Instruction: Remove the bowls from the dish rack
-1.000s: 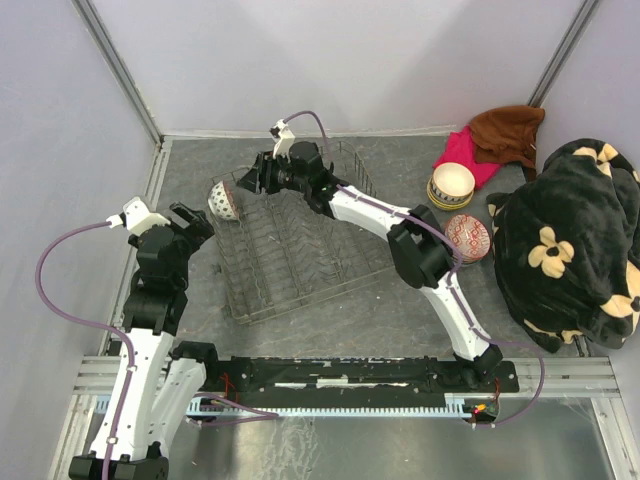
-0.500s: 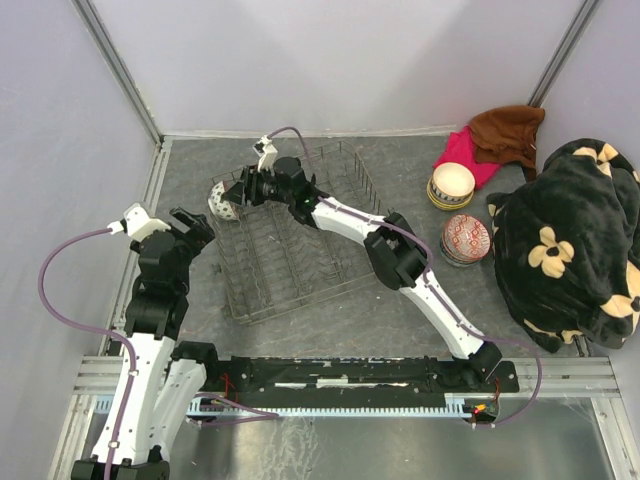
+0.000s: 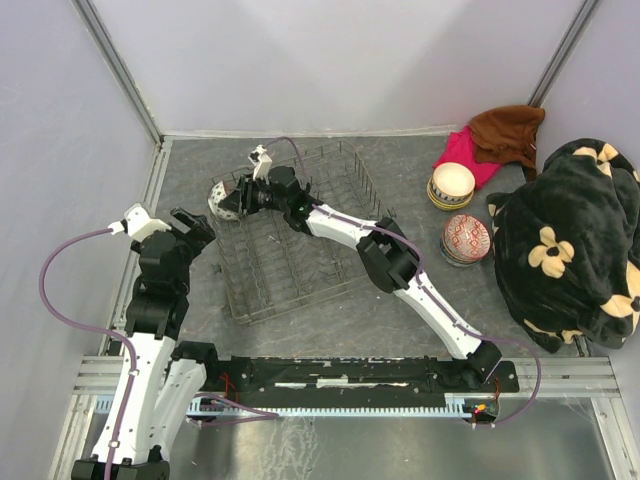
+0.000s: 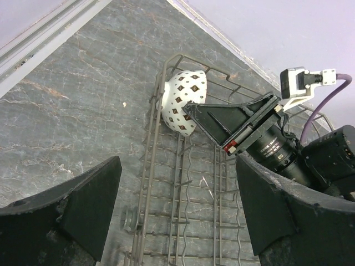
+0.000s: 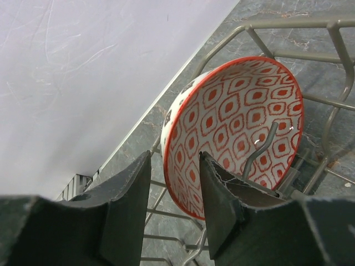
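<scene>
One bowl (image 3: 222, 199), white outside with small dark diamonds and red lattice inside, stands on edge in the far left corner of the dish rack (image 3: 290, 255). My right gripper (image 3: 239, 197) reaches across the rack to it. In the right wrist view the bowl (image 5: 238, 124) has its rim between the fingers of the right gripper (image 5: 175, 163), one finger inside and one outside, with a gap still showing, so it is open. My left gripper (image 4: 177, 166) hangs open over the rack's left side (image 4: 183, 188), short of the bowl (image 4: 182, 102).
At the right stand a cream bowl on a yellow one (image 3: 451, 185) and an upright red lattice bowl (image 3: 467, 238). Pink (image 3: 460, 155) and brown (image 3: 508, 130) cloths and a black floral blanket (image 3: 570, 240) lie beyond them. Walls close the table's far side.
My right arm has stretched left across the rack until its fingers straddle the bowl's rim, and the jaws have narrowed a little. The left arm has stayed put.
</scene>
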Tool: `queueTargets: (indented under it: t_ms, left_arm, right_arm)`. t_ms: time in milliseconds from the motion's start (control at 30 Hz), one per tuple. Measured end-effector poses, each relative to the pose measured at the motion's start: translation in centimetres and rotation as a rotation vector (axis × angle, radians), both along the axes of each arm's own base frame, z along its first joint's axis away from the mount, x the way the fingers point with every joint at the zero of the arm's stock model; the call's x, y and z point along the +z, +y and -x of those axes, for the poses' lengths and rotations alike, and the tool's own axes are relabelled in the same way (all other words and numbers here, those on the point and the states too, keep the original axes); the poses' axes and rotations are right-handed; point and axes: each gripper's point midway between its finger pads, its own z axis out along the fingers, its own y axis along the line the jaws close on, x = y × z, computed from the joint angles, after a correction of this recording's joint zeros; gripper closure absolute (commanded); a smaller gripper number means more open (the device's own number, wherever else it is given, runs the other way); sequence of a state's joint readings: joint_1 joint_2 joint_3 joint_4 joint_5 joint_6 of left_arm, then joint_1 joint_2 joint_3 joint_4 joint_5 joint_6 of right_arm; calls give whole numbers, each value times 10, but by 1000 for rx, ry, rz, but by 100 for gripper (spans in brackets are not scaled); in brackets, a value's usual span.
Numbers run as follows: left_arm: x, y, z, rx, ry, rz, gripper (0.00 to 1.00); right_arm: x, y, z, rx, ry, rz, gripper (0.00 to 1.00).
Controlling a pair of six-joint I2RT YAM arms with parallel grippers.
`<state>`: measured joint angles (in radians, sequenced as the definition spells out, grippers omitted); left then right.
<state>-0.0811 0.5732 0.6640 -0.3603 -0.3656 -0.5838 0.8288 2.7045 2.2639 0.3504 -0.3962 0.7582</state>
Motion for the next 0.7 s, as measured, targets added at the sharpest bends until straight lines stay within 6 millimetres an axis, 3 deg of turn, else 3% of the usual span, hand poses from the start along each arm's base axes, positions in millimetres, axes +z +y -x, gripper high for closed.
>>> queueTargets:
  t_ms: [167,467,567,700]
  left_arm:
    - [-2,0,0,0,2,0,9]
    - [-9,0,-1,0,20,-2,9]
    - [-8,0,-2,0,17,-1,9]
    - [-8,0,-3,0,14,-1,9]
  right_arm:
    - [-7,2,1,2,15,-6,68]
    - [3,4,2,9,-4,-41,87]
    - [6,5,2,12,-7,-51,98]
    - [6,5,2,12,-8,-51,99]
